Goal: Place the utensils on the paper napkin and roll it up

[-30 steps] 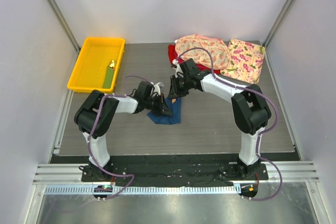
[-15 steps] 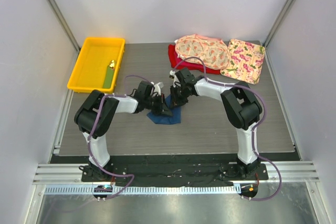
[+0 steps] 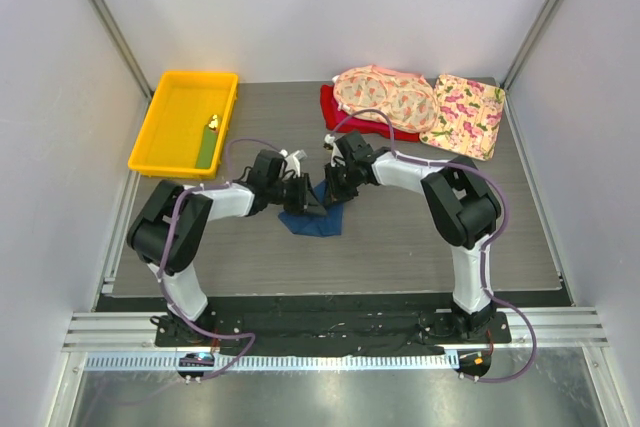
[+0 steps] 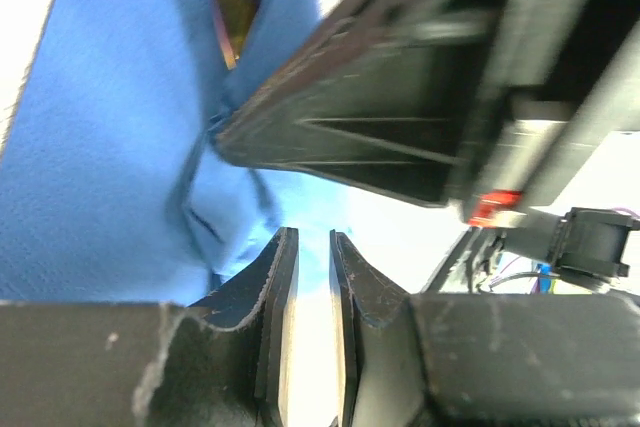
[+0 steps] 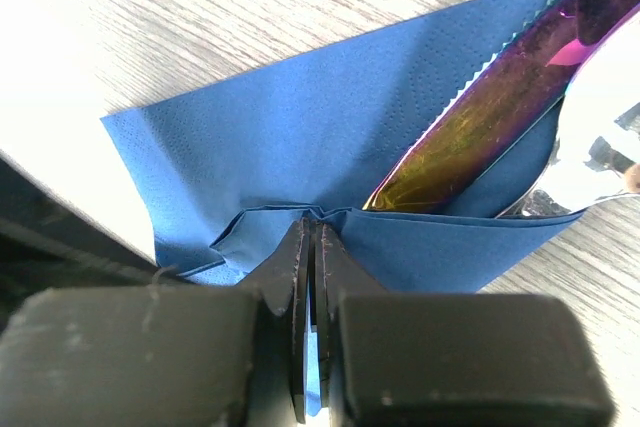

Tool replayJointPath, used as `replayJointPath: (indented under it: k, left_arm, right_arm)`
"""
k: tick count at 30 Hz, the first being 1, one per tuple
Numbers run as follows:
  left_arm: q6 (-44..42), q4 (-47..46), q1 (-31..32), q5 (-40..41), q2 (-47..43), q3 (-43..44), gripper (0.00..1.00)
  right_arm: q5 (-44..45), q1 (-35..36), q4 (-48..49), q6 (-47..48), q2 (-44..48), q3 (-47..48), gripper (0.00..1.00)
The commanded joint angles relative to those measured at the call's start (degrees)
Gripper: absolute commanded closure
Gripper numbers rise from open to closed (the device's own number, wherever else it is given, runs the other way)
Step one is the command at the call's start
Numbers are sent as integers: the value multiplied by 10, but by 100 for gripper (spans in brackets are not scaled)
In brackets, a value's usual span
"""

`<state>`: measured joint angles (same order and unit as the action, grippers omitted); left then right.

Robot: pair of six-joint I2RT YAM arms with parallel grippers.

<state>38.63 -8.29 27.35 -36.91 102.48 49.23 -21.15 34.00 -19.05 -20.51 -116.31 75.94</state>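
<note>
Left gripper (image 3: 311, 204) part open, a small gap between its fingers, can't tell if it nips anything, right gripper (image 5: 310, 232) clamped on a fold of the navy paper napkin (image 3: 311, 224) mid-table, iridescent knife (image 5: 480, 117) and silver spoon (image 5: 590, 175) tucked inside, yellow tray (image 3: 165, 137) and floral cloths (image 3: 385, 99) beyond.

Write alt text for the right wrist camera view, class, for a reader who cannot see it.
The right gripper, shut, pinches a fold of a dark blue paper napkin on a grey wood-grain table. An iridescent purple-gold serrated utensil blade sticks out of the fold toward the upper right.
</note>
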Motion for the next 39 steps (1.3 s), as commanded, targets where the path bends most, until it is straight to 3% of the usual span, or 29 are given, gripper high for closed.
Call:
replayJointPath:
  k: [1, 12, 22, 33, 39]
  left_arm:
    - [13, -13, -2, 3, -24, 2, 79]
    - [-13, 65, -14, 39, 57, 14, 89]
    - [-17, 16, -32, -42, -3, 2, 85]
    - [21, -16, -7, -12, 23, 16, 87]
    - [12, 62, -29, 24, 55, 16, 87]
  right_arm:
    - [29, 3, -25, -4, -21, -33, 97]
    - [9, -7, -20, -7, -27, -26, 98]
    - [0, -7, -16, -9, -25, -36, 98]
    - [-13, -7, -7, -12, -25, -37, 98]
    - [-11, -7, -7, -8, -30, -35, 98]
